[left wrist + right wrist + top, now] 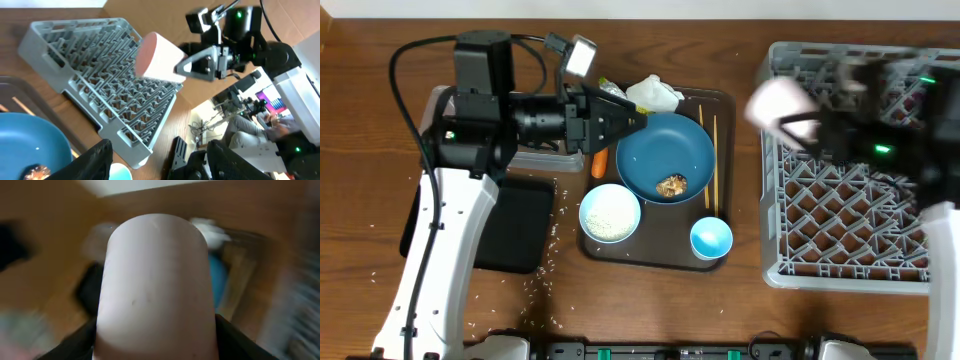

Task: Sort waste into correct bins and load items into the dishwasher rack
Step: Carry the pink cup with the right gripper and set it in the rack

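Left gripper point(636, 118) agape, right gripper point(792, 115) loaded.

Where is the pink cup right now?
Overhead view, right side: the pink cup is held in the jaws of the right gripper, over the left edge of the dishwasher rack.

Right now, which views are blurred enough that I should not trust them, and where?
Overhead: the pink cup and the right arm above the dishwasher rack are smeared, while the dark-blue dish is sharp. Left wrist: crisp on both cup and rack. Right wrist: the cup fills the frame and is fairly sharp, but everything behind it is streaked blur.
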